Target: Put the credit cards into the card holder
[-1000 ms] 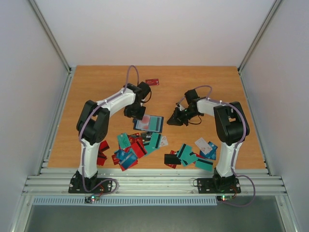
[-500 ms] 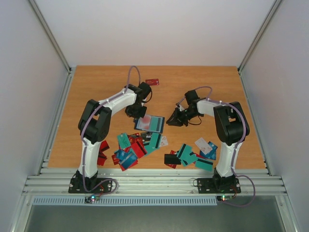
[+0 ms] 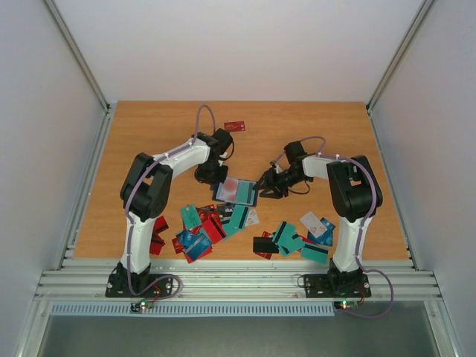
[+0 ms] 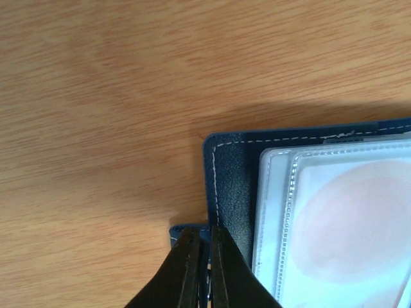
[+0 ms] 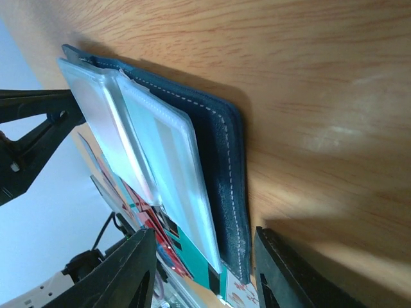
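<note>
The card holder (image 3: 236, 191) lies open mid-table, navy cover down, clear sleeves up. My left gripper (image 3: 216, 178) is shut on a thin navy flap at the holder's left edge; in the left wrist view the gripper (image 4: 200, 239) pinches that flap beside the cover (image 4: 228, 183) and the sleeves (image 4: 334, 218). My right gripper (image 3: 265, 187) is open at the holder's right edge; in the right wrist view the gripper (image 5: 205, 269) has its jaws either side of the stitched cover edge (image 5: 221, 160), not touching. Credit cards lie in heaps at the near left (image 3: 207, 223) and the near right (image 3: 297, 239).
A lone red card (image 3: 235, 126) lies at the back of the table. More red cards (image 3: 158, 235) lie by the left arm's base column. A black card (image 3: 265, 245) sits near the front edge. Grey walls close in both sides.
My right gripper has opened at the holder's right edge. The holder has shifted slightly right with my left gripper, and the teal card still shows beside the pinkish sleeve.
</note>
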Robot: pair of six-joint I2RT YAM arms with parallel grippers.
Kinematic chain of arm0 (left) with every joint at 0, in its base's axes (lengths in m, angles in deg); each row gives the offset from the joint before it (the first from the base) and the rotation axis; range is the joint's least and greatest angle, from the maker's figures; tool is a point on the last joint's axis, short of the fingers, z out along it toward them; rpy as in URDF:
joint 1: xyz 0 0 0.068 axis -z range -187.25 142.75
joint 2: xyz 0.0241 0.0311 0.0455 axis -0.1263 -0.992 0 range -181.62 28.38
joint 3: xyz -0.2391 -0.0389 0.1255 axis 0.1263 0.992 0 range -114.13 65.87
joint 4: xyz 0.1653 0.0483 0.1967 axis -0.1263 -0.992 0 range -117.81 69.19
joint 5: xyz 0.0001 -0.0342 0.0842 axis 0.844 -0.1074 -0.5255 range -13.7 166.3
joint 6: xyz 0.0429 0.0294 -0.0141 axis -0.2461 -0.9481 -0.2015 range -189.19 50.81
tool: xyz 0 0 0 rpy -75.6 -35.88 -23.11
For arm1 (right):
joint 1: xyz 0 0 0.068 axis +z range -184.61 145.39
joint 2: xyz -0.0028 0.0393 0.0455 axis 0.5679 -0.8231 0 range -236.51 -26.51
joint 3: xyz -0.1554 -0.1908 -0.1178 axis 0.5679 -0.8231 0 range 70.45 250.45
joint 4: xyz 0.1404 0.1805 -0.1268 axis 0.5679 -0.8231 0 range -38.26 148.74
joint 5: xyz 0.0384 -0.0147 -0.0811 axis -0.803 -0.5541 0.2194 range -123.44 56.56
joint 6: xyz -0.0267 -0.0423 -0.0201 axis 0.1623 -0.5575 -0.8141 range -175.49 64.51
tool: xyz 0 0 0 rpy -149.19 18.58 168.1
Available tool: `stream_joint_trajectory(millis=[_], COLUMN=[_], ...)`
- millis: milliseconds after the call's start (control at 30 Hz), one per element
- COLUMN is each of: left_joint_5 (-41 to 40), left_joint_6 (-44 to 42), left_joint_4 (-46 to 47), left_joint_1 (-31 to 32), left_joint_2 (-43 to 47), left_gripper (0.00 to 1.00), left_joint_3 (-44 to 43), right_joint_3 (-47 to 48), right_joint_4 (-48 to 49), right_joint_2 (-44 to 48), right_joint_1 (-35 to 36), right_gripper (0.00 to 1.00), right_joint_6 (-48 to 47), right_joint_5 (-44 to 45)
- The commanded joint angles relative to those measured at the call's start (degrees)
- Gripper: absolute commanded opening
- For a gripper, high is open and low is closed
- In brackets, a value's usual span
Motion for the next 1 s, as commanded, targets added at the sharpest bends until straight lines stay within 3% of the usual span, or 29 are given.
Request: stream_joint_trajectory(millis=[0, 367, 967], left_joint_5=[3.95, 8.65, 11.77], left_joint_6=[2.2, 4.0, 4.62], left_joint_4=[1.73, 3.54, 3.97], left_joint_1=[0.27, 0.25, 0.35], left_joint_2=[0.99, 0.83, 1.33], left_gripper=[0.03, 0.01, 0.0], left_joint_3=[1.42, 3.59, 3.5], right_joint_3=[-0.67, -2.67, -3.9], right_joint_4=[-3.03, 1.82, 10.06], right_joint_2=[1.3, -0.84, 3.55], right_joint_1=[0.42, 0.51, 0.66], right_gripper=[0.45, 0.46, 0.44], right_joint_6=[-1.95, 0.2, 5.58], right_joint_5=[2.1, -1.33, -8.98])
